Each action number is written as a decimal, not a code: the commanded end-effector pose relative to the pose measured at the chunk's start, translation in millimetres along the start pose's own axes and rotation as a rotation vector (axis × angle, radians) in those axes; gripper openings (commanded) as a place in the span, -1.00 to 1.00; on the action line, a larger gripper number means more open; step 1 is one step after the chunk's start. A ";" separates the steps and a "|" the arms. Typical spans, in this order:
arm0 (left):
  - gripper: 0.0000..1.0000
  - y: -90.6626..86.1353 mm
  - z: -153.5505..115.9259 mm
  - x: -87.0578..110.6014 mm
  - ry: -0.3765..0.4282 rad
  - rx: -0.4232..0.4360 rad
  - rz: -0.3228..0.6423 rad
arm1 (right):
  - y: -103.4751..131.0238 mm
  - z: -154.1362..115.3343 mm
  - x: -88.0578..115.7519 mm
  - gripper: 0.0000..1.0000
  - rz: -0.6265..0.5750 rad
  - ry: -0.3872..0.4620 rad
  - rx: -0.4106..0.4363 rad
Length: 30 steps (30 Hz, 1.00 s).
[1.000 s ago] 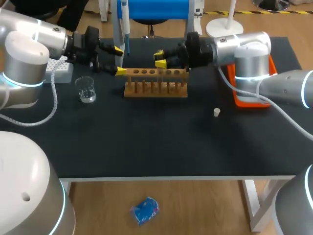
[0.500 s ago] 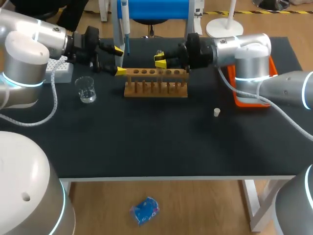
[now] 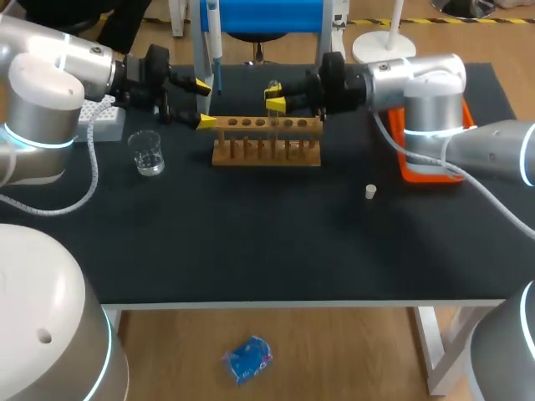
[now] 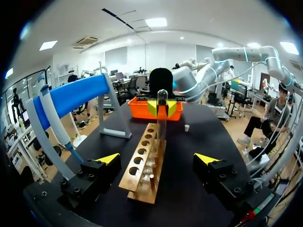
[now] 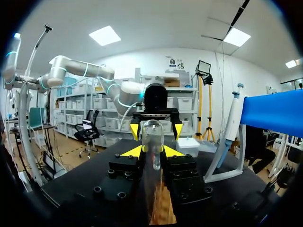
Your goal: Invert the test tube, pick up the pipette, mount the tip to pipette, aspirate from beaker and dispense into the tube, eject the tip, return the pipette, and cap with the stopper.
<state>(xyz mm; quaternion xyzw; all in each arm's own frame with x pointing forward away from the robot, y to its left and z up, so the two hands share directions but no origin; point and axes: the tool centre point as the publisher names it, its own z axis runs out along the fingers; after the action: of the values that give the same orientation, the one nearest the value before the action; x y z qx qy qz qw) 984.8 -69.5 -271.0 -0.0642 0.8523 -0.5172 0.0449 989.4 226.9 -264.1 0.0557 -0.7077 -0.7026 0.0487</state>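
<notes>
Stopper [image 3: 370, 192] lies alone on the black table [image 3: 251, 242]. Beyond it, at left, the beaker [image 3: 147, 153] stands near the tip box [image 3: 104, 122]. The left gripper [image 3: 204, 104] hangs at the wooden rack's [image 3: 266, 142] left end, fingers spread wide, holding nothing. The right gripper [image 3: 273, 97] clamps the test tube [image 4: 162, 125] upright over the rack. Farthest back, the pipette [image 3: 214, 42] hangs on its blue stand [image 3: 259, 15].

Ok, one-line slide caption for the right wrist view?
Right gripper shut on a test tube, rounded end up, over the wooden tube rack.

clear glossy test tube [image 5: 152, 139], wooden rack [image 3: 266, 153], matt black table [image 3: 251, 238]
</notes>
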 end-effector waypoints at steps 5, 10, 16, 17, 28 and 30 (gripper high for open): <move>1.00 0.7 0.2 -0.9 0.002 0.001 0.001 | 8.6 -3.7 3.6 -1.00 -0.013 -0.002 0.001; 1.00 0.7 0.2 -0.9 0.002 0.001 0.001 | 11.9 -4.0 3.7 -1.00 -0.020 -0.003 -0.001; 1.00 0.7 0.2 -0.9 0.002 0.001 0.001 | 16.7 -4.2 4.3 -1.00 -0.029 -0.002 -0.002; 1.00 0.7 0.2 -0.9 0.002 0.001 0.001 | 17.6 -4.4 4.1 -1.00 -0.030 -0.002 -0.003; 1.00 0.7 0.2 -0.9 0.002 0.001 0.001 | 27.5 -5.7 5.6 -1.00 -0.047 -0.002 -0.009; 1.00 0.7 0.2 -0.9 0.002 0.001 0.001 | 29.9 -5.5 5.9 -1.00 -0.050 -0.002 -0.010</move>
<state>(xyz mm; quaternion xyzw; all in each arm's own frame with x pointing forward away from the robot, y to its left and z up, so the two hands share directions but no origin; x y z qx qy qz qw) 984.8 -69.5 -271.0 -0.0642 0.8523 -0.5172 0.0449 986.2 222.1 -237.9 0.0726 -0.7007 -0.7090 0.0322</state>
